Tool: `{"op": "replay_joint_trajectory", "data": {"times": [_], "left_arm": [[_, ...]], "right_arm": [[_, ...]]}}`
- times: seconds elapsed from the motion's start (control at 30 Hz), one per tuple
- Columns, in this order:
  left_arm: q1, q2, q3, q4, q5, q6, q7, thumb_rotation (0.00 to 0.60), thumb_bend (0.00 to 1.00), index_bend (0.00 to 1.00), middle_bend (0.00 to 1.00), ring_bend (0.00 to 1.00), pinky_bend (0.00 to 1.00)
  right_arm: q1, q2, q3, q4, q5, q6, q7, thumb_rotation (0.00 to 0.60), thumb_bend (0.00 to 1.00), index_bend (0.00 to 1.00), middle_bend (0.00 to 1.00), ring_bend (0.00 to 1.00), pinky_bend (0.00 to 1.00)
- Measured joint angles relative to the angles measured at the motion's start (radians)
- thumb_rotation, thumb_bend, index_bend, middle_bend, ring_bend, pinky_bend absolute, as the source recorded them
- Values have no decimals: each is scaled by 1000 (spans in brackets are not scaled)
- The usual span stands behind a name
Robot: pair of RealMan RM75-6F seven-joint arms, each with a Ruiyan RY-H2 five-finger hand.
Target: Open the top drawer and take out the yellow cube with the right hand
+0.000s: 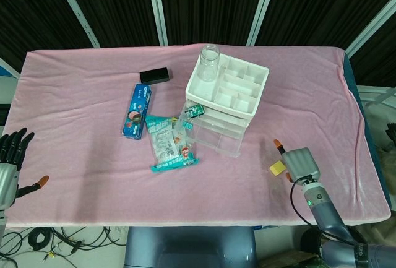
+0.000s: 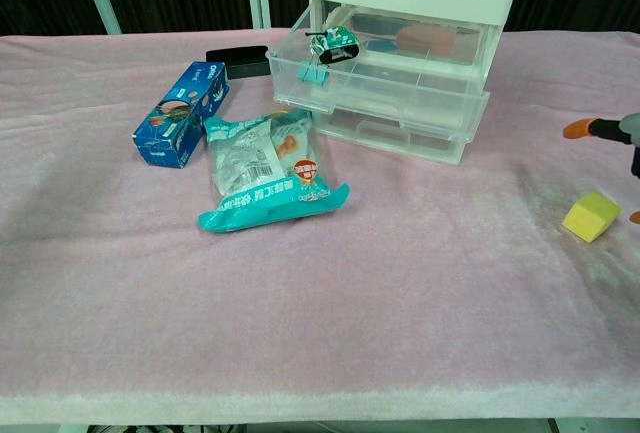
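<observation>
The yellow cube (image 1: 276,168) (image 2: 590,216) lies on the pink cloth near the table's front right, clear of any finger. My right hand (image 1: 300,163) (image 2: 630,131) hovers just right of it with its orange-tipped fingers spread apart and nothing in them. In the chest view only the edge of this hand shows. The white drawer unit (image 1: 226,104) stands mid-table; its clear top drawer (image 2: 380,53) is pulled out toward me. My left hand (image 1: 9,163) hangs off the table's left front edge, fingers apart and empty.
A small green toy (image 2: 335,43) and a teal clip (image 2: 312,74) sit at the open drawer's front corner. A teal snack packet (image 2: 268,168), a blue box (image 2: 180,115) and a black case (image 2: 236,55) lie left of the unit. A clear cup (image 1: 210,62) stands on top.
</observation>
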Motion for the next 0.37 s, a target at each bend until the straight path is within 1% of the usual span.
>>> {"op": "replay_joint_trajectory", "data": {"times": [0.03,0.1,0.13,0.2,0.23,0.27,0.3,0.37], "left_arm": [[0,0,0,0,0,0,0,600,0,0,0,0,0],[0,1,0,0,0,0,1,600,0,0,0,0,0],[0,1,0,0,0,0,1,600,0,0,0,0,0],[0,2,1,0,0,-2,3,600,0,0,0,0,0],[0,3,2,0,0,-3,5,600,0,0,0,0,0],[0,4,3,-1,1,-4,7,600,0,0,0,0,0],[0,4,4,-1,2,-5,10,600,0,0,0,0,0],[-1,7,7,1,5,-9,19,600,0,0,0,0,0]], "right_arm": [[-5,7,-2,-5,-15,11,0,600,166,75,731,802,677],[-20,25,-10,-15,-58,47,1,600,164,57,543,632,467],[-28,34,-14,-19,-80,67,1,600,163,43,474,558,403],[-55,58,-26,-27,-139,127,4,600,163,7,275,297,257],[-70,70,-32,-30,-168,157,9,600,161,1,205,213,220],[-89,84,-39,-34,-198,188,17,600,147,0,110,108,179],[-117,103,-48,-40,-239,230,36,600,120,0,42,43,155],[-157,129,-60,-45,-292,284,80,600,66,0,0,1,137]]}}
